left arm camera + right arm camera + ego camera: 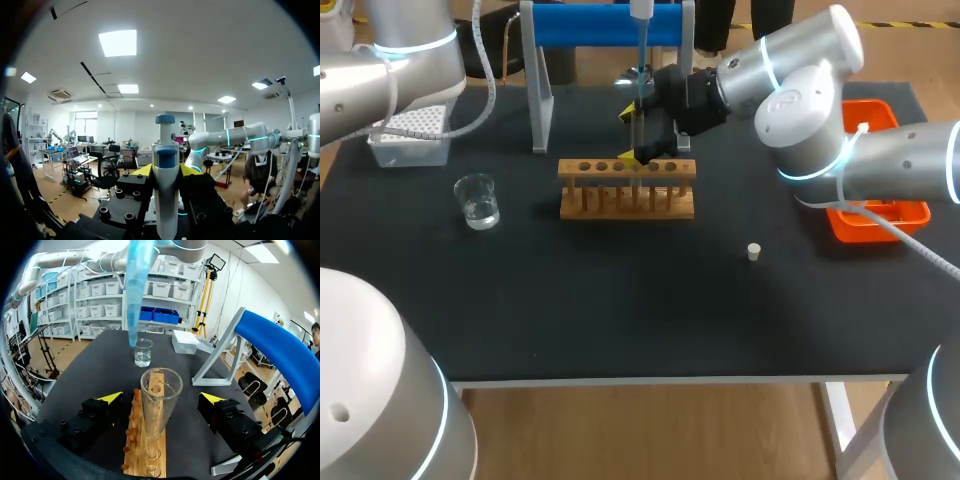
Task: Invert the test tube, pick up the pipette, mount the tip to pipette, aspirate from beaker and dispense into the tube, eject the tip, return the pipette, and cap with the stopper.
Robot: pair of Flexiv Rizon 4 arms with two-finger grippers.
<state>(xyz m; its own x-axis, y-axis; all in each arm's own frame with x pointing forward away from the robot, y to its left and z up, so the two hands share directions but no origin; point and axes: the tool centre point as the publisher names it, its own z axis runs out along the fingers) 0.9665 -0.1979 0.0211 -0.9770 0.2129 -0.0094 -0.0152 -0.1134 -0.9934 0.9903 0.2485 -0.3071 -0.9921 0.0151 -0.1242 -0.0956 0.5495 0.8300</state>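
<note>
My left gripper (pixel 166 170) is shut on the white pipette (pixel 165 150) with its blue plunger. In the head view only the pipette's lower body (pixel 641 12) and its blue tip (pixel 640 85) show, hanging over the wooden rack (pixel 627 188). A clear test tube (pixel 160 405) stands mouth up in the rack. My right gripper (pixel 162 397) is open around it, a finger on each side, neither touching. The blue tip (pixel 136 290) hangs above and a little beyond the tube's mouth. In the head view the right gripper (pixel 635 135) is over the rack's middle.
A beaker of water (pixel 477 200) stands left of the rack. The white stopper (pixel 754 251) lies to the right on the black mat. A tip box (pixel 410 135) sits back left, a blue pipette stand (pixel 610 25) behind the rack, and an orange bin (pixel 880 215) on the right.
</note>
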